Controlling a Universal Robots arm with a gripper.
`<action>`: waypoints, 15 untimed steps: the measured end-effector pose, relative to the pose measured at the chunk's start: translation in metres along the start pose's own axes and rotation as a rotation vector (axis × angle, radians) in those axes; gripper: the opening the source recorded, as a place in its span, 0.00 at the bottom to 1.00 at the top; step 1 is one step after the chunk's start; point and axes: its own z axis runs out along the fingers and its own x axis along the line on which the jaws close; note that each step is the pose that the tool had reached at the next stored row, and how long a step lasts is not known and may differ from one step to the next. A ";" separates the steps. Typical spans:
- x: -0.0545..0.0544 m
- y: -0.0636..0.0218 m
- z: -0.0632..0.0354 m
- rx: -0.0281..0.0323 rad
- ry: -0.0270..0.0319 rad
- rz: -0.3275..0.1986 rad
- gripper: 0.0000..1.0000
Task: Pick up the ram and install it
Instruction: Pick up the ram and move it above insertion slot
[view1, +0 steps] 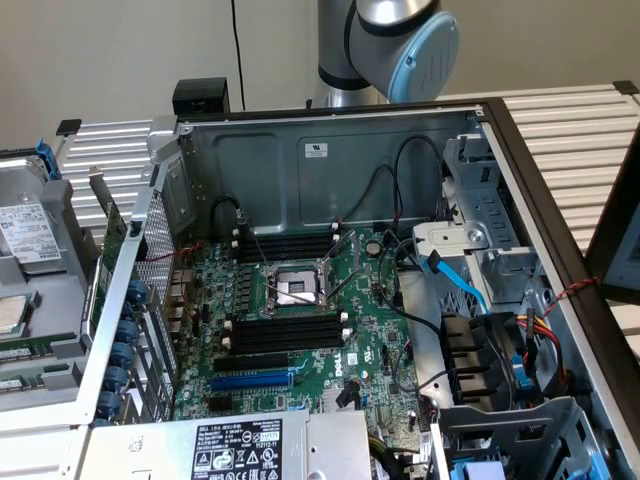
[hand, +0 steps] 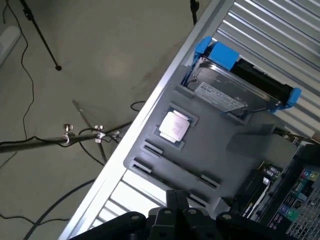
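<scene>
Gripper (hand: 176, 200): black fingers pressed together with nothing between them. In the wrist view it hangs over the near edge of the grey tray (hand: 225, 145), beside that tray's long narrow recesses.

Ram (view1: 22, 353): thin green stick standing on its long edge in the grey tray (view1: 65, 310) at the exterior view's left edge. It sits outside the computer case (view1: 300, 170) and well apart from the memory slots. A second green strip of similar look lies just below it in the same tray. The wrist view does not show the stick clearly enough to place it against the fingertips. It is not in the claw's hold.

Tray contents, other:
- Hard drive (hand: 225, 95) in a blue carrier, at the far end of the tray from the gripper.
- Silver processor chip (hand: 174, 126) in a square recess, between the drive and the narrow recesses.

Computer case: open side up, with the green motherboard (view1: 370, 330) exposed.
- Processor socket (view1: 293, 290) at the board's middle.
- One bank of black memory slots (view1: 285, 335) with white end clips on the near side of the socket, and another bank (view1: 285, 243) on the far side. No green stick is seated in either bank.
- Long blue expansion slot (view1: 250, 381) just beside the nearer bank.

Robot arm (view1: 395, 40): grey joint with a blue cap, standing behind the case's rear wall.
</scene>
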 end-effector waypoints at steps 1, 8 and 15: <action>0.000 0.0000 0.0001 -0.0002 0.0008 -0.018 0.10; 0.000 -0.0001 0.0008 -0.0017 0.0072 -0.146 0.10; 0.000 -0.0001 0.0016 -0.0032 0.0135 -0.273 0.10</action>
